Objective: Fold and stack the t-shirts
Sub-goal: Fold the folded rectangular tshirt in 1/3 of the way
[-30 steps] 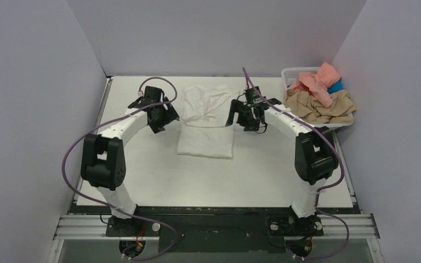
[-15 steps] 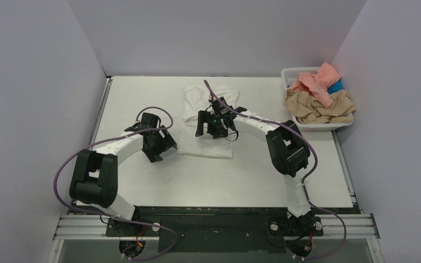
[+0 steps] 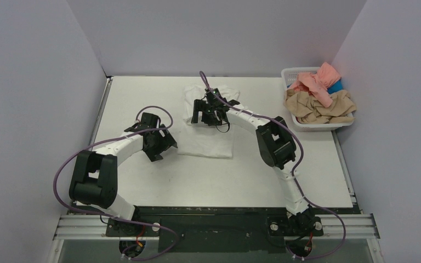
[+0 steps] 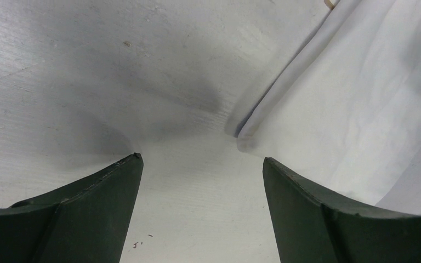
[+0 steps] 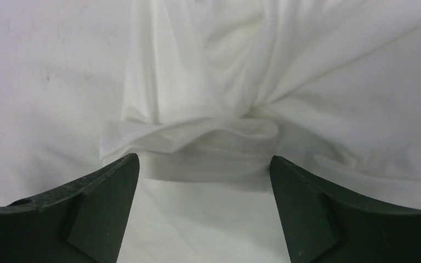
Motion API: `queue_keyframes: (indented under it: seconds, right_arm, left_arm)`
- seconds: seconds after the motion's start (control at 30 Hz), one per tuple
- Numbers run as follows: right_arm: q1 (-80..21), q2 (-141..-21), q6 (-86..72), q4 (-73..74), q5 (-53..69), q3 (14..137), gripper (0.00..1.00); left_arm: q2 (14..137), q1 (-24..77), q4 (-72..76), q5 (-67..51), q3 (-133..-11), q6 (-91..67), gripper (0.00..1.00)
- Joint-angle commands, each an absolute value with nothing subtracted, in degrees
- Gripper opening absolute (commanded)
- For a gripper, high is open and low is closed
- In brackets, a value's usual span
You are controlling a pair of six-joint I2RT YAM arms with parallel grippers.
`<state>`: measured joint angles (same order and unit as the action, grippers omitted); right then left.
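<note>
Matte white worktop (image 3: 142, 93) fills the scene between pale grey walls. Over it the right pincer (image 5: 203, 164) hangs spread, pinching nothing, just above a soft bunched ridge of the white t-shirt (image 5: 197, 137), which lies partly folded toward the middle of the far edge. The left pincer (image 4: 200, 164) is spread too and empty, low at the shirt's near left corner, where a rolled hem meets bare board. The first shirt's fold looks to be in hand. The next move probably calls for closing on that ridge and the hem corner together, then lifting evenly, as the thin limp cloth creases easily. At the far right corner a lattice basket (image 3: 293, 72) holds crumpled pink (image 3: 318, 79), tan (image 3: 318, 107) and blue (image 3: 335, 86) shirts.
</note>
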<state>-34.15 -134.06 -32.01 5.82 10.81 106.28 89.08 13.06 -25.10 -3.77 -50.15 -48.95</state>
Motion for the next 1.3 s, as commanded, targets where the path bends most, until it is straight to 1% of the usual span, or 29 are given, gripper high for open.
queue_keyframes:
  seconds: [0.0, 0.13, 0.2, 0.3, 0.37, 0.4, 0.43, 0.47, 0.53, 0.57, 0.6, 0.63, 0.67, 0.7, 0.73, 0.77, 0.83, 0.93, 0.97, 1.0, 1.03, 1.27]
  right_arm:
    - [-32.0, -135.9, -30.7, 4.0, 3.1, 114.7, 0.84]
    - [-31.1, -135.5, -28.4, -3.4, -0.8, 118.2, 0.84]
    - [-30.9, -134.9, -27.4, -4.6, -2.3, 118.9, 0.85]
    - [-30.5, -132.1, -27.4, -1.4, -1.2, 118.5, 0.85]
    - [-31.1, -128.2, -26.8, 0.9, 0.2, 113.8, 0.85]
    - [-31.6, -126.6, -26.3, 0.7, 0.9, 108.6, 0.85]
    - [-32.4, -124.0, -26.1, -0.3, 1.2, 106.1, 0.85]
    - [-32.9, -122.9, -26.3, -1.5, 1.5, 101.7, 0.85]
    - [-34.2, -120.3, -28.8, -2.5, 2.4, 97.2, 0.84]
    - [-34.4, -119.9, -29.9, -3.0, 3.1, 95.7, 0.84]
    - [-34.8, -119.2, -32.6, -4.9, 4.3, 92.9, 0.84]
    - [-35.1, -119.0, -33.7, -6.2, 5.2, 91.5, 0.84]
    - [-35.6, -118.8, -35.4, -8.5, 6.6, 89.0, 0.84]
    - [-36.0, -119.0, -36.1, -9.5, 7.1, 88.1, 0.84]
    - [-36.6, -119.7, -36.8, -10.6, 7.6, 87.3, 0.84]
    - [-37.0, -120.1, -37.0, -10.7, 7.7, 87.3, 0.83]
    - [-37.4, -122.1, -37.9, -9.5, 7.4, 89.0, 0.83]
    - [-37.5, -124.3, -40.6, -11.1, 7.7, 88.8, 0.83]
    - [-37.5, -124.7, -40.9, -12.2, 7.3, 88.5, 0.83]
    - [-37.5, -125.3, -41.1, -12.5, 6.9, 88.6, 0.83]
    - [-37.5, -125.7, -41.0, -12.5, 6.0, 89.5, 0.83]
    - [-35.8, -130.9, -39.9, -12.7, -1.3, 95.4, 0.83]
  left_arm:
    - [89.0, 13.0, -23.3, -4.3, -51.0, -49.2, 0.91]
    - [89.3, 13.2, -22.5, -5.0, -51.4, -49.5, 0.91]
    - [89.8, 13.2, -21.7, -5.8, -51.5, -49.7, 0.91]
    - [90.9, 13.7, -20.7, -7.0, -52.1, -50.3, 0.89]
    - [91.9, 14.6, -20.1, -7.1, -52.5, -50.7, 0.85]
    - [92.5, 15.0, -19.6, -6.7, -52.6, -51.1, 0.82]
    - [92.9, 15.9, -19.3, -6.4, -52.8, -51.3, 0.79]
    - [94.0, 16.3, -19.0, -6.1, -52.9, -51.7, 0.77]
    - [95.7, 17.5, -18.8, -5.9, -53.9, -52.0, 0.69]
    - [96.3, 18.2, -18.8, -5.7, -54.1, -52.1, 0.62]
    - [97.4, 18.6, -19.3, -4.6, -54.3, -52.3, 0.59]
    - [97.9, 19.1, -19.7, -3.9, -54.4, -52.4, 0.52]
    - [98.7, 19.3, -20.4, -2.6, -54.5, -52.5, 0.48]
    - [99.2, 19.5, -20.7, -2.0, -54.4, -52.5, 0.41]
    - [99.9, 19.6, -21.0, -1.2, -54.3, -52.6, 0.37]
    - [100.3, 19.6, -21.0, -1.0, -54.3, -52.6, 0.29]
    - [101.4, 19.6, -21.4, -0.9, -54.4, -52.6, 0.20]
    - [102.3, 19.8, -22.0, -0.6, -54.2, -52.5, 0.10]
    - [102.4, 19.8, -22.3, -0.5, -54.2, -52.5, 0.03]
    - [102.5, 19.8, -22.4, -0.5, -54.1, -52.5, 0.00]
    - [102.6, 19.8, -22.7, 0.2, -54.1, -52.3, 0.00]
    - [102.8, 19.9, -24.0, 2.0, -53.6, -50.1, 0.00]
